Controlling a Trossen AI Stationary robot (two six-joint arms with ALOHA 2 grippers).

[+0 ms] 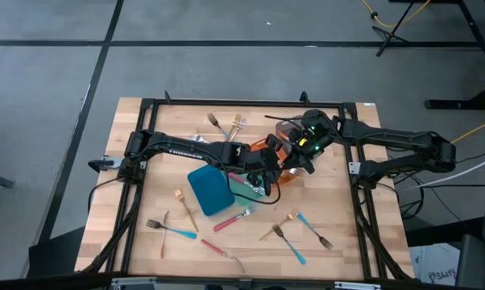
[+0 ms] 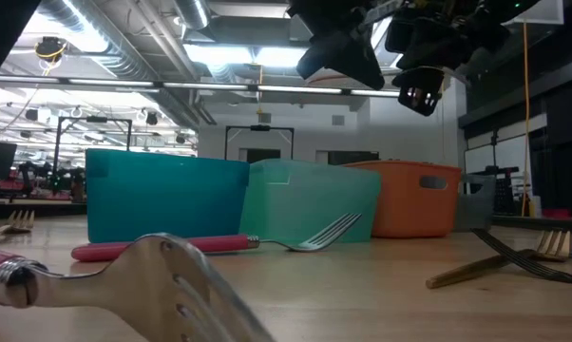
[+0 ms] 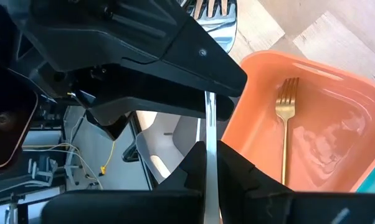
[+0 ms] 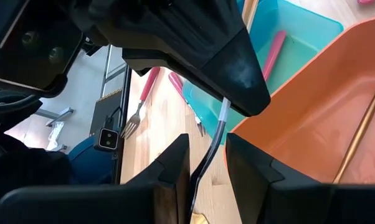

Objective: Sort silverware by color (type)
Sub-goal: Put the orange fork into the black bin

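Both grippers meet above the orange tray [image 1: 289,175] at mid-table. My left gripper [image 3: 210,155] is shut on a plain silver utensil [image 3: 210,118]. My right gripper [image 4: 207,146] is open, its fingers on either side of that same silver handle [image 4: 220,121] without plainly touching it. A gold fork [image 3: 286,118] lies flat in the orange tray. Pink-handled pieces [image 4: 271,53] lie in the teal tray [image 1: 244,187]. More forks with blue, red and gold handles [image 1: 295,229] lie flat on the near part of the table. Three more [image 1: 225,122] lie near the far edge. My left gripper pinches the silver utensil's slim handle [image 3: 210,134] between its two fingers [image 3: 190,165]. The handle runs out along the fingers toward my right gripper. The utensil is lifted clear of the table, above the orange tray's edge.
The blue tray [image 1: 209,191], the teal tray and the orange tray stand close together at mid-table, under and beside both arms. A pink-handled fork [image 2: 172,249] lies in front of the trays, and a gold fork [image 2: 495,263] lies to their right. Bare wood shows at the table's left.
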